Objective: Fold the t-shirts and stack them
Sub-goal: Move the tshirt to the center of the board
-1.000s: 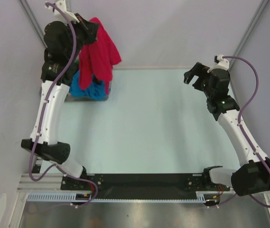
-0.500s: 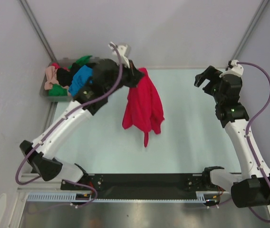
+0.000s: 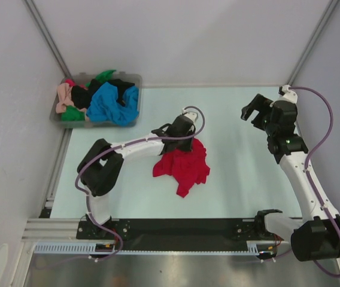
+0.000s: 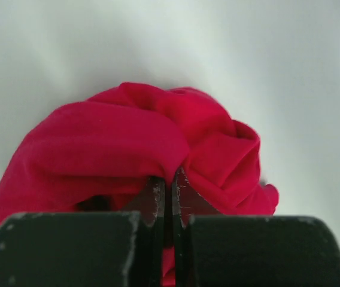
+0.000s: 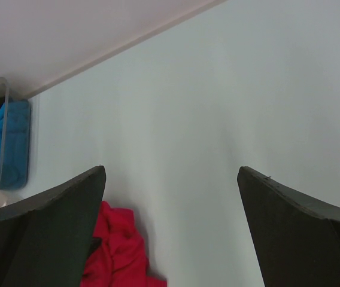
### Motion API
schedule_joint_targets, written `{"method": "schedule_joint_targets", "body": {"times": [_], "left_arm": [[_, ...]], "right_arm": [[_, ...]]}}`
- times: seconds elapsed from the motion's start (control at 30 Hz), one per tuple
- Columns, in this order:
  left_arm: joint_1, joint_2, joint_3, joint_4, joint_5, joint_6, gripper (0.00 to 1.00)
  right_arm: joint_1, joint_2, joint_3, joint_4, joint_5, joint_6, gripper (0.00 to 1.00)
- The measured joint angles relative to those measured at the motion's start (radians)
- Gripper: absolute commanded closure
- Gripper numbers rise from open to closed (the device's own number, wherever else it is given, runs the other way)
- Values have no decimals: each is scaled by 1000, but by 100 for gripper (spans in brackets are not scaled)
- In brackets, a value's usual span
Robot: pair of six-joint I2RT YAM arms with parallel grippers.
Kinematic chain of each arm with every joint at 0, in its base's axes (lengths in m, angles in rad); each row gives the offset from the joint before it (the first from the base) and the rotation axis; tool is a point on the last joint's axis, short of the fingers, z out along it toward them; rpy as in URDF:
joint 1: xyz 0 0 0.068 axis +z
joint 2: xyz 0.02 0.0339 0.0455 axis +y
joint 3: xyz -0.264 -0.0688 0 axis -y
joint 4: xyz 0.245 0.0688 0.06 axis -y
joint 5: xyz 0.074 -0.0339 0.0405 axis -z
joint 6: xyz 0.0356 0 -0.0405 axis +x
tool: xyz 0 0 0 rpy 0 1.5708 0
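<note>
Since the red t-shirt hung in the air a moment ago, it has come down: now a crumpled heap mid-counter. Left fingers pinched on a fold. Right fingers spread wide, empty, toward the right edge. Other t-shirts heaped in the bin, far-left corner. Probably release, then spreading flat.

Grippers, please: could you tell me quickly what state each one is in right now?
Left gripper: shut on the red t-shirt.
Right gripper: open, holding nothing.
</note>
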Motion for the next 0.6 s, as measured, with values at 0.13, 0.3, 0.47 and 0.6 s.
{"method": "schedule_joint_targets", "body": {"times": [0.13,0.3,0.47,0.6], "left_arm": [[-11,0,55,1,-14,1,100],[-13,0,93,19,-28,0,100],[-13,13,190,-49,-53,6,100],[-13,31,371,-74,-72,22,98]], "right_arm": [[0,0,-2,-9,-9,1,0],[0,0,-1,-10,-9,-2,0],[0,-5,-2,-18,-9,-2,0],[0,-32,-4,-20,-19,3,0]]}}
